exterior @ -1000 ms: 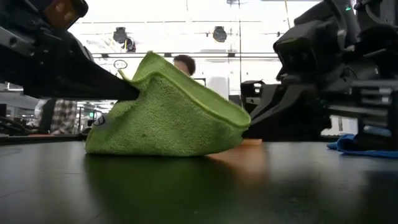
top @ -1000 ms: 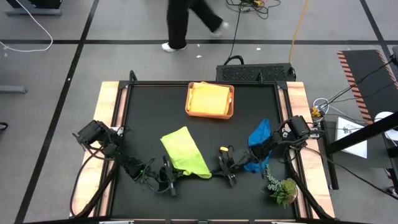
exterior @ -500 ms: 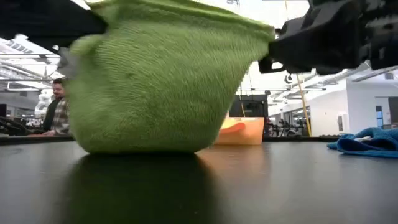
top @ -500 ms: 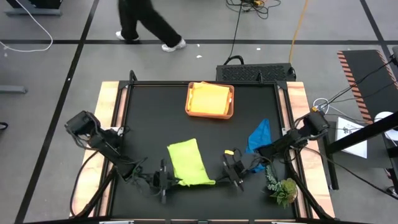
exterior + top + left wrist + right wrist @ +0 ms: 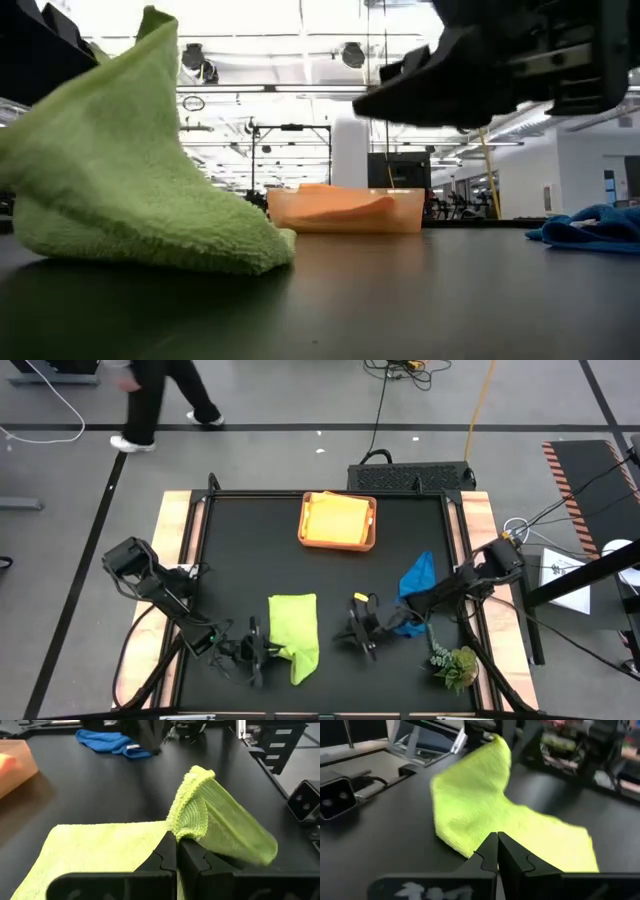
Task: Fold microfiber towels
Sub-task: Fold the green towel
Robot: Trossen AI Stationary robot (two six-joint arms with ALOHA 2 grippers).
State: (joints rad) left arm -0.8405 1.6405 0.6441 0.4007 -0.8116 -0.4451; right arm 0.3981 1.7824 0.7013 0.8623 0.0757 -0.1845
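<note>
A lime green microfiber towel (image 5: pixel 293 635) lies near the table's front edge, most of it flat on the table and one corner raised. My left gripper (image 5: pixel 266 653) is at its left side, shut on that raised corner. My right gripper (image 5: pixel 348 632) hovers just right of the towel with its fingers (image 5: pixel 496 845) shut and empty; in the low view it hangs above the table (image 5: pixel 372 100). A blue towel (image 5: pixel 415 585) lies crumpled at the right. My left gripper pinches a doubled-over corner (image 5: pixel 189 827) of the green towel between its two fingers, coming slanting down from the table's left. The corner stands up above the fingers, folded into several layers. The rest of the towel (image 5: pixel 95 850) lies slack on the table.
An orange tray (image 5: pixel 338 520) holding yellow and orange cloth stands at the far middle. A leafy plant sprig (image 5: pixel 455 662) lies at the near right corner. A person (image 5: pixel 150 400) walks on the floor beyond the far edge.
Both grippers lifted the green towel between them and drew it toward the near edge. Its right corner then came out of my right gripper and that side fell onto the table. My left gripper has moved left with its corner still held up. My right gripper has risen.
</note>
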